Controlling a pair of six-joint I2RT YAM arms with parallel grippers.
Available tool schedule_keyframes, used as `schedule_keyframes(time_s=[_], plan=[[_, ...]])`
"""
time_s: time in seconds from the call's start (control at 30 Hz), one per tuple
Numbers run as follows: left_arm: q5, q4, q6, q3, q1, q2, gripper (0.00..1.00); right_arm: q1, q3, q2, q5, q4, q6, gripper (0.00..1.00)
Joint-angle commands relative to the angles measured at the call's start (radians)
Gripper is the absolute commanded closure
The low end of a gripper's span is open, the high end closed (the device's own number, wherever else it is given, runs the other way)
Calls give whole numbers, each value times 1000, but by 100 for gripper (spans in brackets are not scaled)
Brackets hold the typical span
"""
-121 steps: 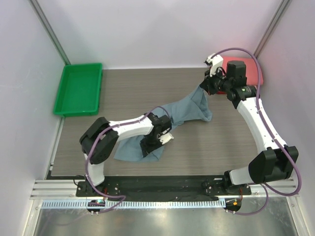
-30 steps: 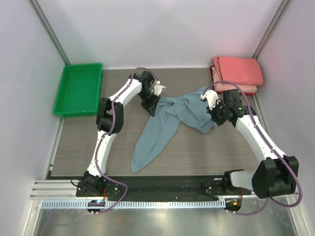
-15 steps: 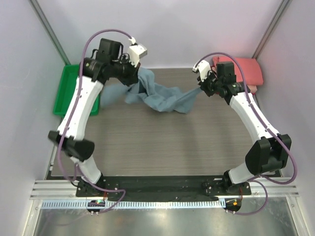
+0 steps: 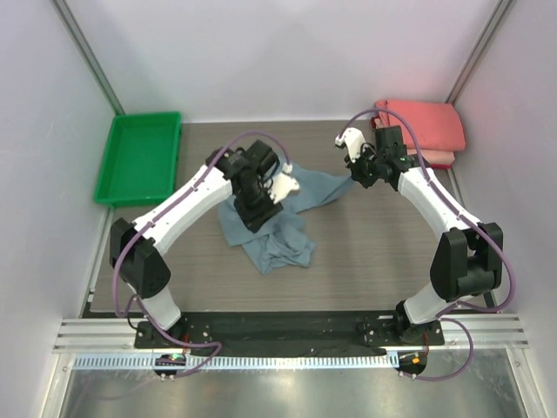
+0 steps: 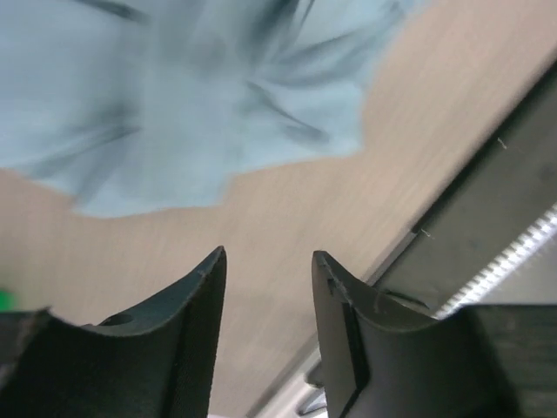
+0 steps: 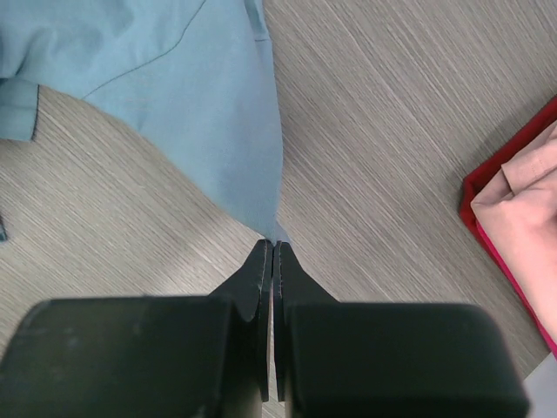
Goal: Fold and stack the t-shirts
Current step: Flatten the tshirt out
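Wood-grain table (image 4: pixel 392 261) | blue-grey t-shirt (image 4: pixel 278 237) lay crumpled at centre | left gripper (image 5: pixel 268 258) hung above it, jaws parted, empty | right gripper (image 6: pixel 273 248) pinched its corner | pink t-shirts (image 4: pixel 422 126) folded far-right

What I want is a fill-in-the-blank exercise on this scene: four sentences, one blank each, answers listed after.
1. The blue-grey t-shirt is pinched at one corner by the ____ arm's jaws.
2. The left arm's jaws stand ____, with nothing between them.
3. The folded pink t-shirts lie in the far ____ corner of the table.
4. The green tray holds ____.

Missing words: right; open; right; nothing.
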Motion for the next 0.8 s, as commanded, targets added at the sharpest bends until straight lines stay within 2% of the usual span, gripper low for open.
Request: schedule_keyframes(time_s=[0.0, 0.07, 0.1, 0.17, 0.2, 0.23, 0.4, 0.63, 0.77], plan=[[-120, 109, 16, 183, 55, 39, 53, -2, 11, -19, -17, 48, 38, 99], [-126, 103, 19, 323, 81, 120, 50, -2, 16, -22, -3, 57, 58, 99], [-128, 72, 42, 367, 81, 212, 49, -1, 16, -23, 7, 57, 59, 99], [-82, 17, 75, 469, 81, 295, 47, -2, 10, -29, 27, 55, 56, 99], [-65, 8, 83, 491, 80, 339, 41, -2, 4, -34, 32, 54, 47, 99], [-50, 3, 82, 511, 80, 397, 39, -4, -18, -42, 34, 54, 35, 99], [105, -26, 59, 622, 66, 551, 36, -5, -44, -52, 57, 54, 29, 99], [127, 20, 62, 550, 67, 587, 34, -5, -41, -48, 63, 54, 27, 99], [185, 14, 63, 467, 66, 590, 38, -7, -43, -45, 63, 51, 23, 99]])
